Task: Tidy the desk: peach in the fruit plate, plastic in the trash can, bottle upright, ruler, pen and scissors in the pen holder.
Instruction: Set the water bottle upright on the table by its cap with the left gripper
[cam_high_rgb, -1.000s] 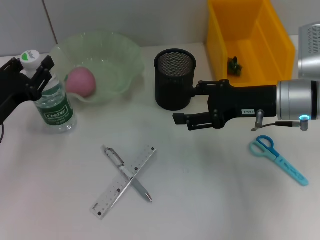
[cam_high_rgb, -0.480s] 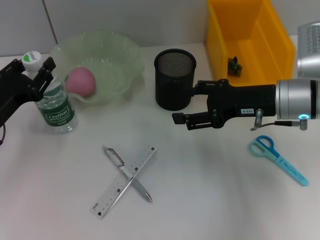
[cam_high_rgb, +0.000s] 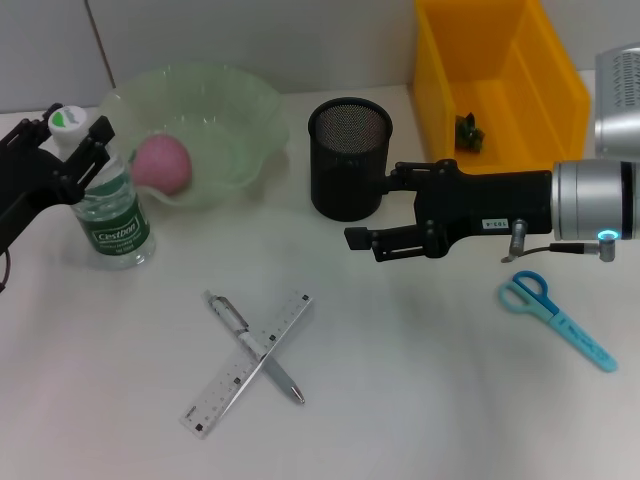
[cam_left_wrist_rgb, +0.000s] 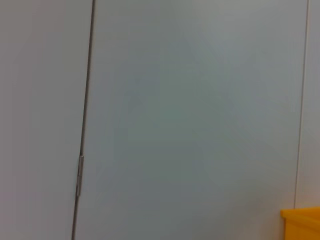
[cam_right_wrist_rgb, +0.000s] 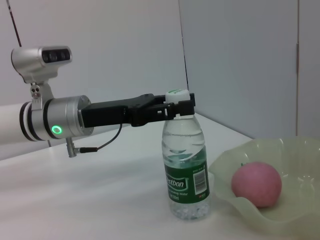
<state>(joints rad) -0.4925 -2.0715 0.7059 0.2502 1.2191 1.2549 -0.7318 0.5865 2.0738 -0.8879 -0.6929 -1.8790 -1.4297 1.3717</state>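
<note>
White desk surface (cam_high_rgb: 420, 400) with a pale wall behind is what you are looking at. Your left gripper (cam_high_rgb: 72, 140) is sitting at the neck of the bottle (cam_high_rgb: 105, 205), its black fingers on either side of the white-and-green cap, with the bottle standing upright at the desk's left side; from the right wrist view the gripper (cam_right_wrist_rgb: 175, 107) is reaching in level at the cap of the bottle (cam_right_wrist_rgb: 187, 170), and you cannot tell whether the fingers are actually pressing on it. Your right gripper (cam_high_rgb: 375, 210) is hovering over the middle of the desk, just beside the black mesh pen holder (cam_high_rgb: 349, 170), its fingers spread apart and carrying nothing.

Just beside the bottle, the peach (cam_high_rgb: 162, 165) is lying in the pale green fruit plate (cam_high_rgb: 235, 110). Toward the front of the desk, the pen (cam_high_rgb: 255, 348) is lying crossed over the ruler (cam_high_rgb: 250, 362), the two touching. Well off to the right, the blue scissors (cam_high_rgb: 556, 318) are lying flat on the desk. Behind the right arm, the yellow trash can (cam_high_rgb: 500, 85) is holding a small dark scrap (cam_high_rgb: 468, 131).
</note>
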